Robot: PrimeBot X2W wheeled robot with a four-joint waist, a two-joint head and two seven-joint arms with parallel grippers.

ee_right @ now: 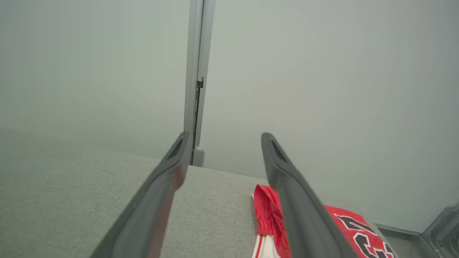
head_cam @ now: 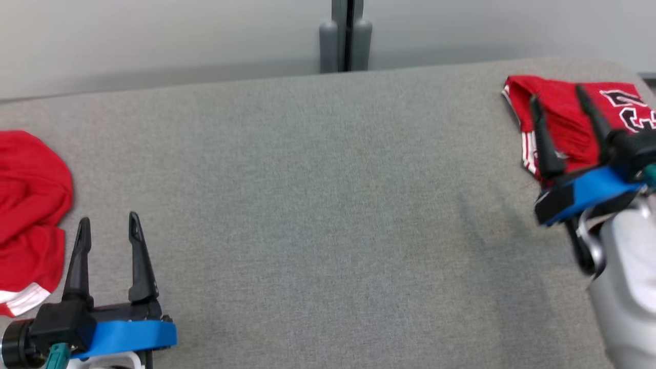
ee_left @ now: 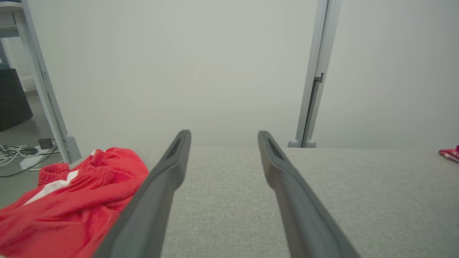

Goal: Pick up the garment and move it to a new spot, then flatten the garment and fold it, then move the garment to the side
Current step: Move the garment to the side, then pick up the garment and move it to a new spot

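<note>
The right gripper [head_cam: 556, 95] hangs over the folded red jersey garment [head_cam: 564, 118] on the grey fabric table [head_cam: 328, 205], fingers released, empty. The left gripper [head_cam: 109, 219] is released too, beside a crumpled red cloth [head_cam: 31, 195].

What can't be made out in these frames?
- Head view: print on the folded garment runs off the right edge; the right gripper covers part.
- Head view: crumpled red garment cut by the left edge; extent unknown.
- Right wrist view: a finger hides the folded garment's middle.

the garment [head_cam: 565, 117] lies on the table's [head_cam: 328, 205] far right corner, shorts [head_cam: 31, 205] at its left edge, a post [head_cam: 346, 36] behind its middle.
</note>
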